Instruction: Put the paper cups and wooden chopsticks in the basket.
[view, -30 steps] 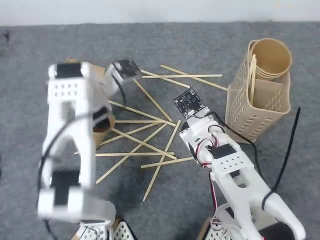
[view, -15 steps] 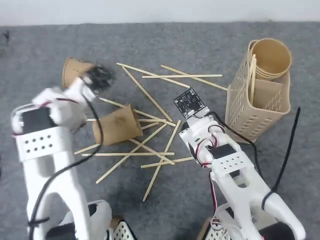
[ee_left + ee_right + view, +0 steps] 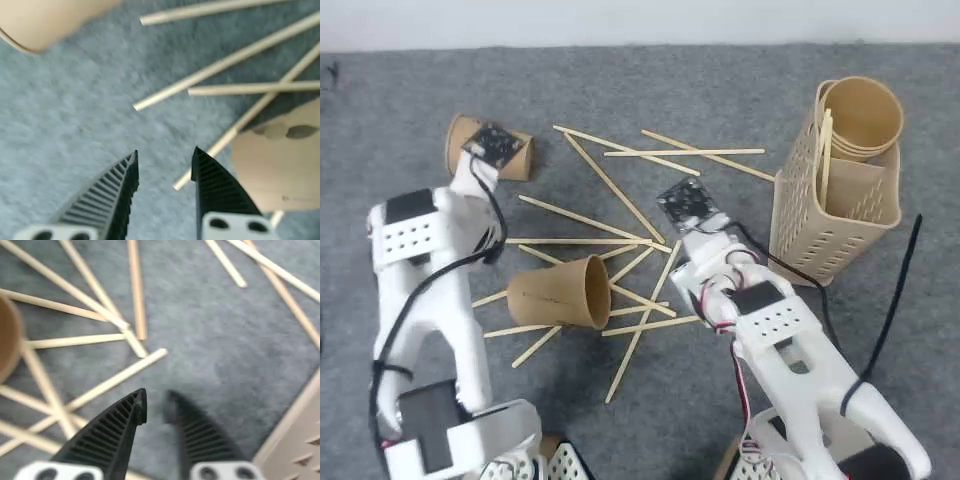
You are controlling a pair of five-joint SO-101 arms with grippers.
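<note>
Loose wooden chopsticks (image 3: 610, 185) lie criss-crossed on the grey mat. One paper cup (image 3: 558, 292) lies on its side over them, mouth toward the right arm. A second cup (image 3: 520, 160) lies at the far left, partly under the left arm's wrist. The left gripper (image 3: 165, 152) is open over bare mat between that far cup (image 3: 45, 20) and the near cup's base (image 3: 280, 160). My right gripper (image 3: 156, 396) hovers slightly open just short of a chopstick (image 3: 115, 377), holding nothing. The basket (image 3: 830, 230) at right holds stacked cups (image 3: 865, 115) and chopsticks (image 3: 825, 150).
The left arm (image 3: 415, 235) stands along the left side and the right arm (image 3: 770, 320) rises between the chopstick pile and the basket. A black cable (image 3: 895, 300) runs past the basket's right. A basket corner (image 3: 300, 440) is close beside the right gripper.
The left arm has swung back to the left, off the chopstick pile. The lying cup has shifted toward the table's front. The right arm has edged slightly left.
</note>
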